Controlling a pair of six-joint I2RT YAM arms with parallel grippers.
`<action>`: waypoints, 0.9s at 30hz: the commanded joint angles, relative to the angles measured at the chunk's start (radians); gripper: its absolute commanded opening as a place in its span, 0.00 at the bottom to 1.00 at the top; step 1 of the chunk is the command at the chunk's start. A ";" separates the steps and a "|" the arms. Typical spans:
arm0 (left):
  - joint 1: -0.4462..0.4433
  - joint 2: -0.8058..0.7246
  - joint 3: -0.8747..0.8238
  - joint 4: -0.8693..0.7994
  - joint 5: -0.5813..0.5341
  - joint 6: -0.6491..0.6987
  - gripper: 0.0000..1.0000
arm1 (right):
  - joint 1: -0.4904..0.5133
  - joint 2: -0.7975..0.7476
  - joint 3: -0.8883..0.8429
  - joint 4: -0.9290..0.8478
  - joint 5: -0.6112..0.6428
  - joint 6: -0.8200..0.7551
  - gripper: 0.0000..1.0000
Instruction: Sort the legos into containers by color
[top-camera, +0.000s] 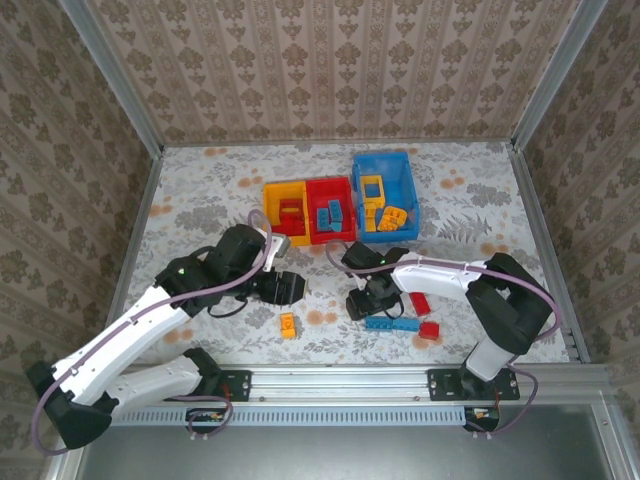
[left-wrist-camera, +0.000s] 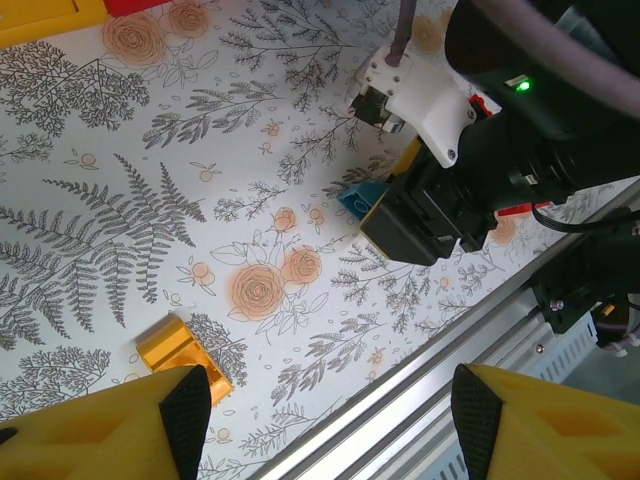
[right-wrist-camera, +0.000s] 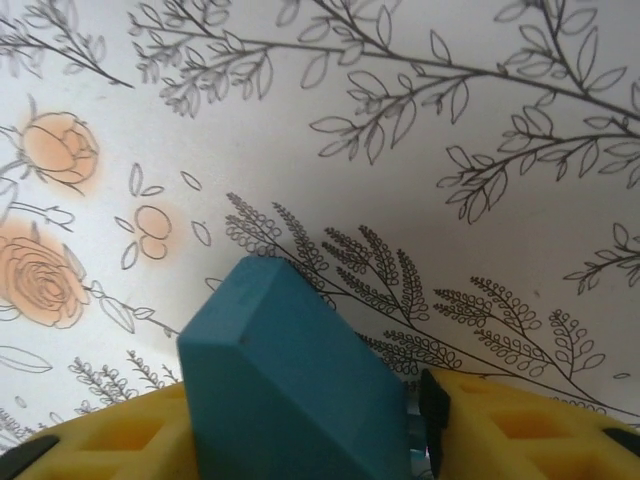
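Jaws of right gripper (right-wrist-camera: 300, 425) closed on tilted blue plastic brick (right-wrist-camera: 290, 375), five o'clock from red rectangular plastic bin (top-camera: 329, 183); left gripper (left-wrist-camera: 325, 410) spread wide, empty (small orange plastic brick (left-wrist-camera: 178, 348) nearby).

Bare table (top-camera: 200, 190) at back left — bins (top-camera: 330, 240) block centre.

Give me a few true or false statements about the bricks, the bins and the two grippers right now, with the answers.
1. The blue bin holds yellow bricks. True.
2. The red bin holds only red bricks. False: blue bricks lie in it.
3. A blue brick sits between the jaws of the right gripper. True.
4. The left gripper is holding the orange brick. False: its jaws are open and empty, and that brick lies on the table.
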 joint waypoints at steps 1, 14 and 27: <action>-0.004 0.004 0.006 0.013 0.010 -0.005 0.68 | 0.006 0.002 0.018 0.007 0.014 0.013 0.45; -0.007 0.125 0.187 -0.019 -0.214 0.015 0.66 | -0.086 0.056 0.416 -0.093 0.160 -0.070 0.36; 0.036 0.273 0.340 0.095 -0.277 0.068 0.67 | -0.223 0.537 1.023 -0.074 0.143 -0.009 0.36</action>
